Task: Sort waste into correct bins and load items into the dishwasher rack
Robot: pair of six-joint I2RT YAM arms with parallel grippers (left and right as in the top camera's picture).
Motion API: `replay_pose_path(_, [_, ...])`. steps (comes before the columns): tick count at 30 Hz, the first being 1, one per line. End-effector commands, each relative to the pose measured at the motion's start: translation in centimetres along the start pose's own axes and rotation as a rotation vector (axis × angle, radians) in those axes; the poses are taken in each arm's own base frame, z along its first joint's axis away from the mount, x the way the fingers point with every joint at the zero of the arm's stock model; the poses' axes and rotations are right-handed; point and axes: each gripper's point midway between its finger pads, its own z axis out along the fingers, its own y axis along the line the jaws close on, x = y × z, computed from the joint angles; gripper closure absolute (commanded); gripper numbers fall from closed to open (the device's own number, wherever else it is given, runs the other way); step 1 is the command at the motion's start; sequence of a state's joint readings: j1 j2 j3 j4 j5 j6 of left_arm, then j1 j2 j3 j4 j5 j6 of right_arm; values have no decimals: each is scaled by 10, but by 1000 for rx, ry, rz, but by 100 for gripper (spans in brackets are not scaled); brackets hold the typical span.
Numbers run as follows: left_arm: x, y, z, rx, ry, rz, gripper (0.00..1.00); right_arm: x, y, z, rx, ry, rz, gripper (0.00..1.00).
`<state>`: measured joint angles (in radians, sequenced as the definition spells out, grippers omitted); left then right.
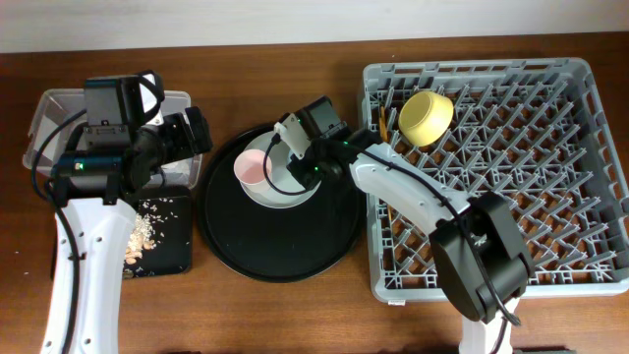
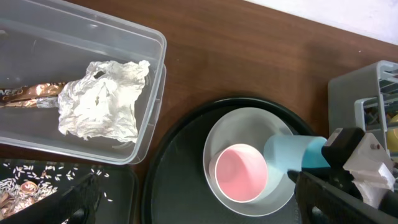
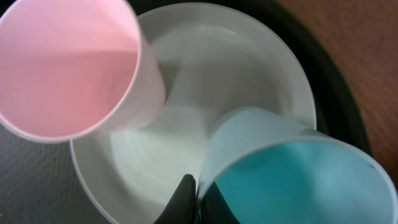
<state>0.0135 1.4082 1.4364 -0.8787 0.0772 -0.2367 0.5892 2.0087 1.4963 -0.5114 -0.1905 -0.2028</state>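
Observation:
My right gripper (image 3: 194, 193) is shut on the rim of the light blue cup (image 3: 298, 180), which is tilted over the pale plate (image 3: 161, 149) next to the pink cup (image 3: 68, 68). In the left wrist view the blue cup (image 2: 289, 152) lies on its side by the pink cup (image 2: 239, 173) on the plate (image 2: 245, 121). My left gripper (image 2: 199, 211) is open and empty above the clear box (image 1: 59, 103). The box holds the white napkin (image 2: 102, 99) and the gold-brown wrapper (image 2: 28, 94). Food scraps (image 1: 142, 236) lie on the flat black tray (image 1: 172, 251). The yellow bowl (image 1: 426, 116) and the chopsticks (image 1: 381, 120) are in the grey rack (image 1: 550, 197).
The plate (image 1: 285, 192) sits on a large round black tray (image 1: 285, 251) between the bins and the rack. The right arm stretches from the rack's front over its left edge. The table is brown wood, with a pale wall behind.

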Motion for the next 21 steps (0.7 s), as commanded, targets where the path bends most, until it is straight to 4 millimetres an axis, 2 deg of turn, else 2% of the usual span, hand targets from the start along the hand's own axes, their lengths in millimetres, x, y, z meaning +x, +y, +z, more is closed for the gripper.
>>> replay_pose_path(1, [-5, -1, -4, 3, -16, -3, 1, -33, 18, -55, -53, -87, 33, 96])
replay_pose_path(3, [-5, -1, -4, 3, -16, -3, 1, -37, 26, -90, -78, -108, 40, 96])
replay_pose_path(5, [-5, -1, -4, 3, -16, -3, 1, -34, 23, -116, -71, -116, 86, 96])
replay_pose_path(7, [-5, -1, -4, 3, -16, -3, 1, -25, 11, -149, -57, -118, 142, 96])
replay_pose_path(8, [-5, -1, -4, 3, -16, -3, 1, -19, 4, -158, -65, -115, 170, 96])
replay_pose_path(11, [-5, -1, -4, 3, -16, -3, 1, -5, -10, -171, -195, -120, 262, 96])
replay_pose_path(15, [-5, -1, -4, 3, -16, -3, 1, 4, -15, -177, -454, -180, 287, 96])
replay_pose_path(21, [-5, -1, -4, 3, -16, -3, 1, 19, -38, -167, -709, -270, 374, 96])
